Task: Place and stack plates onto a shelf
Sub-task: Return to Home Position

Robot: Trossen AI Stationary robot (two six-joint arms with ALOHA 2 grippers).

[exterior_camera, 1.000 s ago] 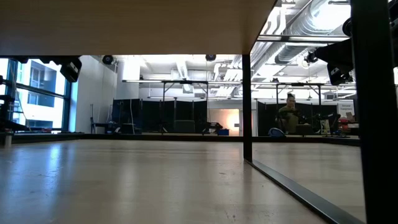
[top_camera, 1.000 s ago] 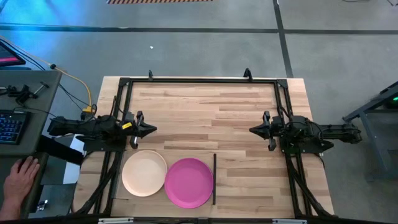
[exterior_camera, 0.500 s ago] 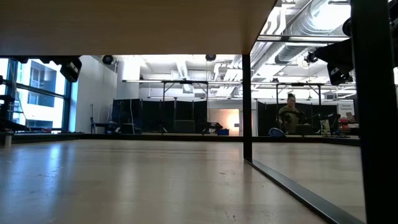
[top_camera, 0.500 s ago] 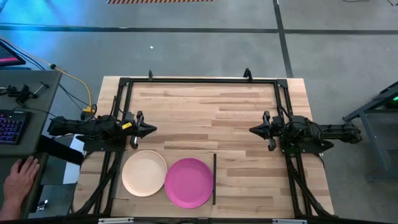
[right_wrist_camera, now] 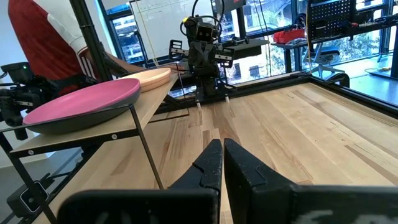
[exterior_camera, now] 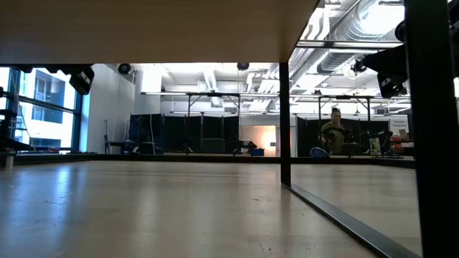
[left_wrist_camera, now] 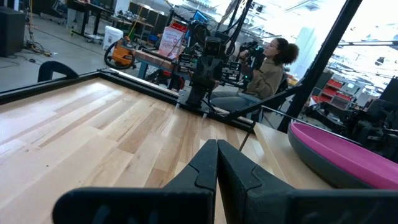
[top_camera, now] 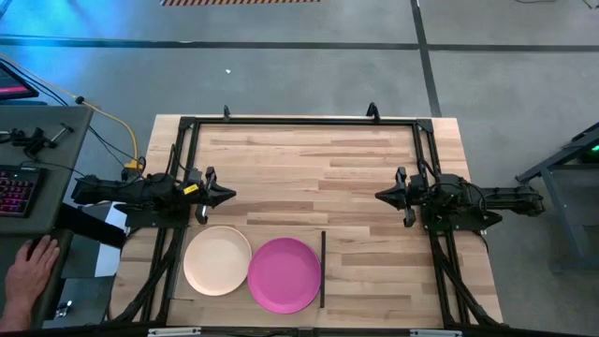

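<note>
A magenta plate (top_camera: 284,273) and a pale peach-cream plate (top_camera: 217,260) lie side by side, bottoms down, on the shelf (top_camera: 309,240). The shelf is a raised pale panel with a black edge strip (top_camera: 323,270), at the table's near edge. The right wrist view shows the magenta plate (right_wrist_camera: 81,102), the pale plate (right_wrist_camera: 152,74) and the panel (right_wrist_camera: 93,135) on thin legs. My left gripper (top_camera: 226,195) is shut and hovers just beyond the pale plate. My right gripper (top_camera: 380,196) is shut, off to the right of the shelf. A dark plate lies under the magenta one, and no fourth plate is in view.
A black frame (top_camera: 299,120) runs around the tabletop, and bare wood lies between the arms. The low view looks under the shelf's underside (exterior_camera: 143,29), past a black leg (exterior_camera: 285,122). A person's hand (top_camera: 28,267) rests off the table's left side. People sit in the room beyond (left_wrist_camera: 267,68).
</note>
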